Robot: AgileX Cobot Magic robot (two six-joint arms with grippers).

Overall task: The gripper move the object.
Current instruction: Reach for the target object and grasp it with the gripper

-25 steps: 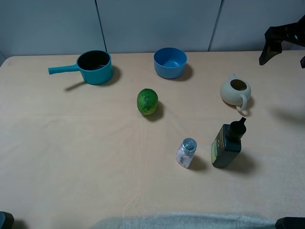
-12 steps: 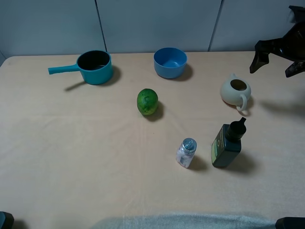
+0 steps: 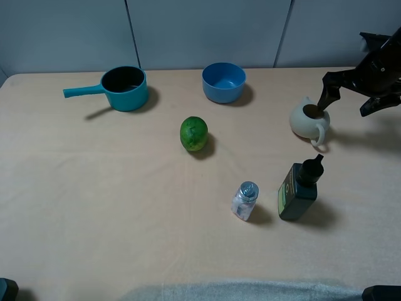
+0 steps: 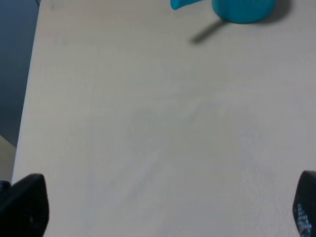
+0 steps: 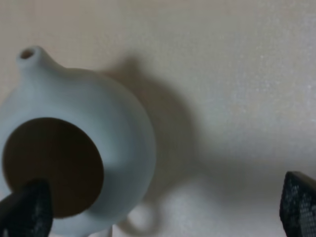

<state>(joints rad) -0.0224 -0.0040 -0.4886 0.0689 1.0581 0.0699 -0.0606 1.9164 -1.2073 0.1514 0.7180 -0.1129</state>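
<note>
My right end effector [image 3: 346,100] is spread wide over the cream pitcher [image 3: 309,122]. The pitcher stands upright toward the right side of the surface [image 3: 94,188], behind the dark bottle [image 3: 298,191] and right of the blue bowl [image 3: 223,81]. One finger [image 5: 24,212] hangs over the pitcher's dark mouth and may be touching the rim, though I cannot tell for sure, while the other is out past its belly. My left end effector [image 4: 165,207] is also spread, high over bare surface, well apart from the teal saucepan [image 4: 242,10].
</note>
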